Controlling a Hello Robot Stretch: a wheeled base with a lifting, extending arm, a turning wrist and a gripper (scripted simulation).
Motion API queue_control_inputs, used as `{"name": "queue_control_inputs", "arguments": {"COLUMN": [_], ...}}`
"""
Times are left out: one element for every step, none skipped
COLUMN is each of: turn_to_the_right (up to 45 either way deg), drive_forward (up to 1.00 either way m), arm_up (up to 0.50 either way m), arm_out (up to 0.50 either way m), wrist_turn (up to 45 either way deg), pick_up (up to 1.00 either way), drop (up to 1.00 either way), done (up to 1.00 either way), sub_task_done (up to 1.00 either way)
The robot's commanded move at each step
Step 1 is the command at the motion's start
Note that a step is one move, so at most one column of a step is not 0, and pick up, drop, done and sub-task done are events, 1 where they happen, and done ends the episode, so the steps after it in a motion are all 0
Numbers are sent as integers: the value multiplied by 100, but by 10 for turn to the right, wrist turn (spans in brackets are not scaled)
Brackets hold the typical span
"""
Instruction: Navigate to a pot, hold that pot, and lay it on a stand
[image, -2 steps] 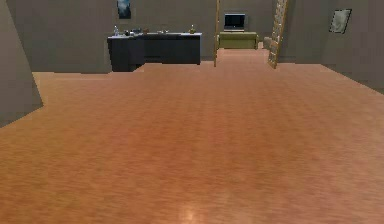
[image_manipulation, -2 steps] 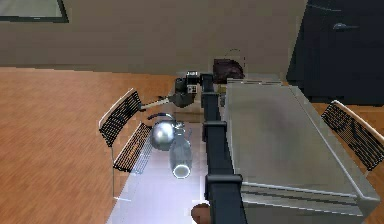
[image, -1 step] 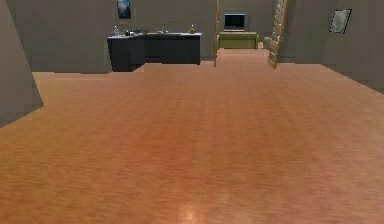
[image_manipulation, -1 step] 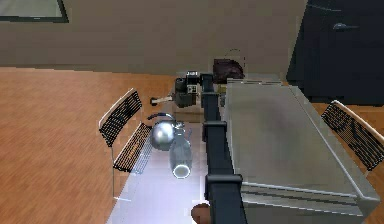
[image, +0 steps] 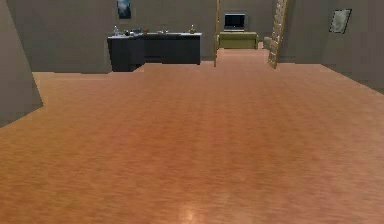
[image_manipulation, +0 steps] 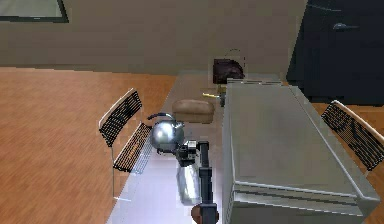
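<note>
Pot (image_manipulation: 167, 133): shiny round silver vessel with an arched handle, standing on the pale table (image_manipulation: 150, 195) near its left edge in the arm side view. Just right of it and slightly lower in frame you have the gripper (image_manipulation: 186, 150), at the end of the dark arm (image_manipulation: 205, 182). You can't tell from this angle whether they touch. Finger state: cannot tell. Whether it holds anything: cannot tell either, as things stand on the tabletop right at it.

A glossy grey cylinder (image_manipulation: 187, 183) stands just left of the arm. A brown loaf (image_manipulation: 193, 108) lies beyond the Pot, with a dark object (image_manipulation: 228, 70) at the table's far end. A large grey box (image_manipulation: 285, 140) takes the table's right half. Wire-backed chairs sit at the left (image_manipulation: 125, 130) and right (image_manipulation: 355, 130).

The forward view gives you open wood floor (image: 190, 140) and a dark counter (image: 155, 48) on the far wall. Through a wood-framed doorway (image: 275, 30), a screen (image: 236, 20) sits on a low olive unit (image: 238, 41).
</note>
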Motion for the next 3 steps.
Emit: {"name": "queue_control_inputs", "arguments": {"turn_to_the_right": [0,0,0], "drive_forward": [0,0,0], "arm_up": [0,10,32], "arm_out": [0,0,0], "wrist_turn": [0,0,0], "pick_up": [100,0,0], "drop": [0,0,0], "done": [0,0,0], "sub_task_done": [0,0,0]}}
